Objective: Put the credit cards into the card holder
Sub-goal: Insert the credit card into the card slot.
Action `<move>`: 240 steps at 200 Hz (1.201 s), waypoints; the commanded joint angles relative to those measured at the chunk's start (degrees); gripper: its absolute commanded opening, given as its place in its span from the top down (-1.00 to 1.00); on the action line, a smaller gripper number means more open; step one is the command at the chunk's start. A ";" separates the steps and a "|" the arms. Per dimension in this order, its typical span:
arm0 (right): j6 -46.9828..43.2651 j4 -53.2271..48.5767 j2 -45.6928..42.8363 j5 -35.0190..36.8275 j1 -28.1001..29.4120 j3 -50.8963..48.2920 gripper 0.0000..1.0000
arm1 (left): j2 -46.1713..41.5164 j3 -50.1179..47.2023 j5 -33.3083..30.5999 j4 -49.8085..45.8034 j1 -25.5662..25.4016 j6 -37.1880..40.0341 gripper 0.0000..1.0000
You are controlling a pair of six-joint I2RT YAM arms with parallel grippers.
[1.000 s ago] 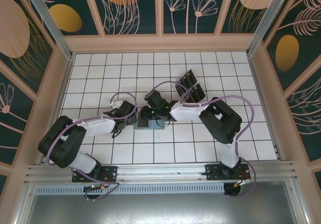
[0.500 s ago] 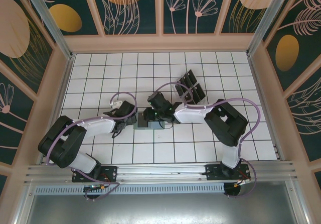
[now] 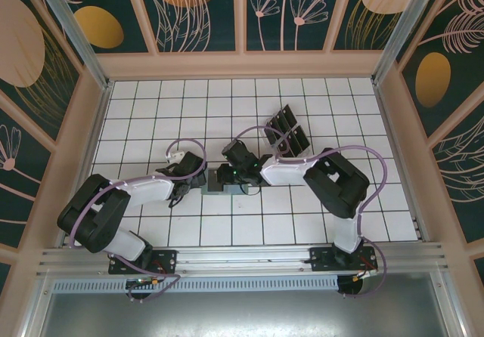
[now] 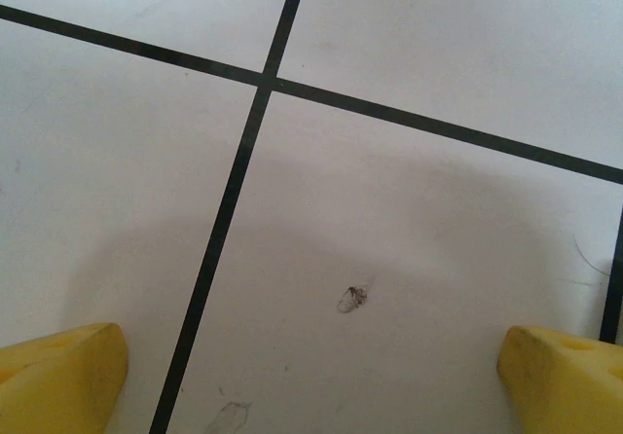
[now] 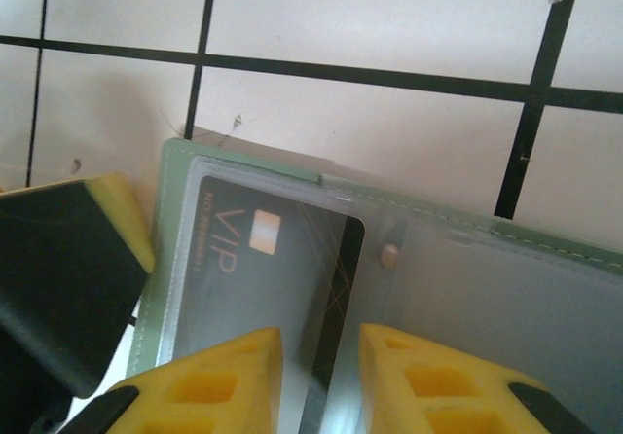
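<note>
Right wrist view: the card holder (image 5: 487, 288) lies open on the white tiled surface (image 5: 389, 25), its sage-green rim running from 9 o'clock across to 4 o'clock. Under its clear inner sleeve sits one dark credit card (image 5: 258, 278) marked VIP, with a small chip patch near its upper edge. The rest of the sleeve, toward 3 o'clock, has nothing in it. The right hand (image 5: 319, 346) comes in at 6 o'clock, its two yellow fingers (image 5: 209, 380) drawn close with a narrow gap between them. The card's long edge runs straight into that gap. Whether the fingers actually nip the card or just stand over it, I cannot tell. At 8 o'clock a black part with a yellow edge (image 5: 68, 278) sits just beside the holder's corner.

From the top external view, the holder (image 3: 210, 189) lies mid-surface under the right hand (image 3: 224, 178), with the left hand (image 3: 180, 190) just beside it at 9 o'clock. At 1 o'clock from the holder, well apart, a tray (image 3: 290, 128) holds more credit cards (image 3: 284, 118) standing in two rows.

On the left wrist, the left hand (image 4: 311, 371) is spread wide over bare tile.
</note>
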 commanded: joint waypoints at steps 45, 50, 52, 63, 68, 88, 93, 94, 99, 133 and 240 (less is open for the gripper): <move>0.20 -0.66 2.69 0.29 1.28 3.30 0.47 | 2.77 -2.12 4.87 2.85 0.43 0.16 -0.98; 0.17 -0.82 2.87 0.25 1.35 3.60 0.47 | 2.78 -2.13 5.02 2.85 0.42 0.16 -0.98; 0.12 -0.88 2.93 0.18 1.36 3.66 0.47 | 2.78 -2.17 5.02 2.91 0.42 0.16 -0.98; 0.02 -1.10 3.37 0.16 1.56 4.28 0.48 | 2.87 -2.29 5.08 3.19 0.43 0.13 -0.97; -0.09 -1.21 3.53 0.10 1.63 4.48 0.48 | 2.95 -2.29 5.20 3.24 0.37 0.17 -0.98; -0.16 -1.61 3.99 0.07 1.97 5.33 0.48 | 3.12 -2.38 5.45 3.59 0.40 0.16 -0.97; -0.16 -1.59 4.08 -0.01 2.03 5.51 0.47 | 3.13 -2.38 5.54 3.63 0.40 0.04 -0.98; -0.20 -1.61 4.06 -0.02 2.05 5.56 0.47 | 3.13 -2.38 5.56 3.68 0.43 0.06 -0.98; -0.24 -1.77 4.20 -0.10 2.14 5.73 0.47 | 3.21 -2.38 5.58 3.73 0.39 0.08 -0.98; -0.66 -2.67 2.97 0.27 2.35 6.23 0.45 | 2.96 -1.95 5.60 3.01 0.41 0.01 -0.98; -6.31 -7.62 -13.42 3.79 -2.11 -3.75 0.09 | -8.26 5.06 1.90 -8.99 0.42 4.33 -0.97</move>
